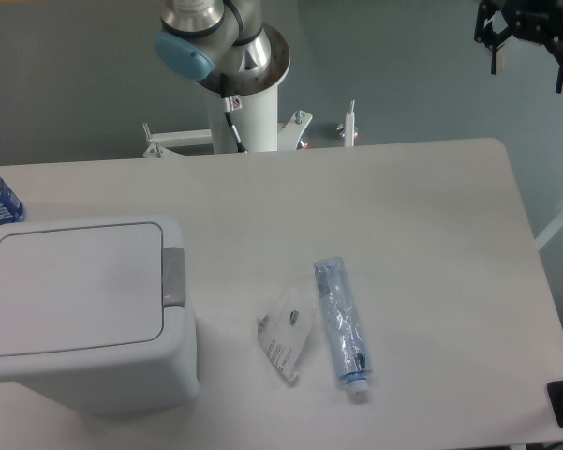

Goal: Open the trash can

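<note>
Gripper (527, 49) hangs high at the far right corner with its fingers spread and nothing between them, well apart from the trash can (84, 314) at the table's (403, 206) near left, whose lid lies flat and shut, grey tab (173, 276) untouched, so the whole task seems left.

Hand (528, 64) high at top right, fingers (496, 56) pointing down, spread apart, holding nothing.

White table (422, 234), grey floor (75, 84) beyond, even light
</note>
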Available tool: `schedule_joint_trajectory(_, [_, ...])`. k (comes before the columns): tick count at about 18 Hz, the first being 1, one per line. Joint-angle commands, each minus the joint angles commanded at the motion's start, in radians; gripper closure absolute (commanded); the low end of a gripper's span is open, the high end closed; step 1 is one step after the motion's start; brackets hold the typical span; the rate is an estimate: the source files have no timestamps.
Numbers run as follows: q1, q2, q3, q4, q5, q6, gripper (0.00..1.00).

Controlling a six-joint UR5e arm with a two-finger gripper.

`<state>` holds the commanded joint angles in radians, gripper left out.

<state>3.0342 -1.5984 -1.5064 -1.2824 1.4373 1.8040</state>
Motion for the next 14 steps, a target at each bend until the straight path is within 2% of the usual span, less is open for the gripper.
schedule_joint_trajectory(6, [-0.012,-0.002,0.0,-0.003,-0.002,-0.008,0.0])
schedule_joint_trajectory(8, [-0.023,-0.005,0.0,0.006,-0.002,-0.095,0.0])
schedule_joint_trajectory(12, [-0.095,-0.032,0.0,0.1,-0.002,-0.322,0.0])
schedule_joint_trajectory(14, [-0.1,-0.041,0.005,0.106,-0.002,-0.409,0.0])
